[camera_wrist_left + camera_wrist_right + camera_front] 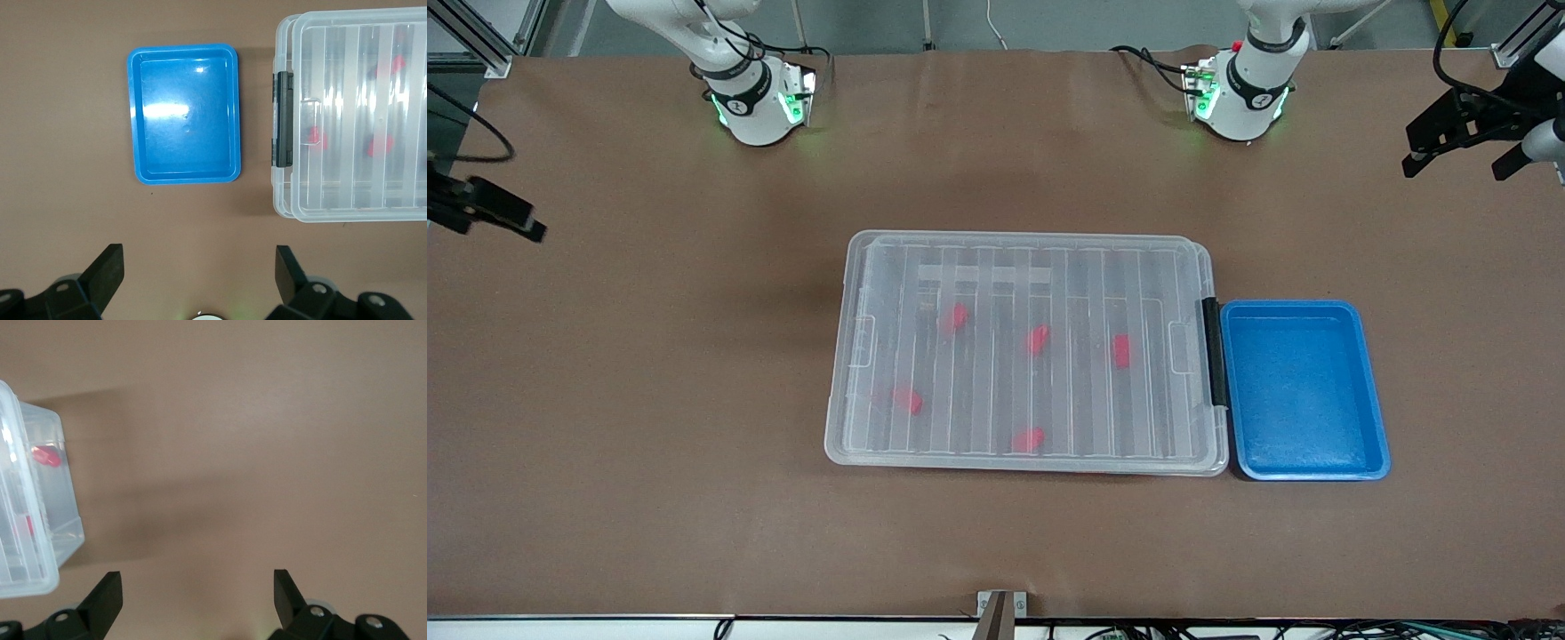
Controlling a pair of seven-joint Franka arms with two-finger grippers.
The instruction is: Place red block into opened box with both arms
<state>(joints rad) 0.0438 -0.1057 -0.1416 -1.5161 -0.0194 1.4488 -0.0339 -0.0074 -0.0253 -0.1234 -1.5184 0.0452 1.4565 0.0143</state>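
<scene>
Box (pixel 1023 356) mid-table, ribbed clear lid on, black handle strip (pixel 1211 351) at short side twd left arm's end. Five red blocks (pixel 1037 339) inside, seen thru lid, spread apart. Blue tray (pixel 1303 391) just beside handle strip. Left gripper (pixel 200 270) up over bare table nr tray, fingers spread, holding nothing. Right gripper (pixel 198 593) over table at right arm's end, fingers spread, holding nothing.

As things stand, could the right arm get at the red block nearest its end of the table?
Probably not directly. That red block lies inside the box, whose ribbed lid looks shut over it. The right gripper hangs open over bare table, holding nothing, so the lid would need opening first.
</scene>
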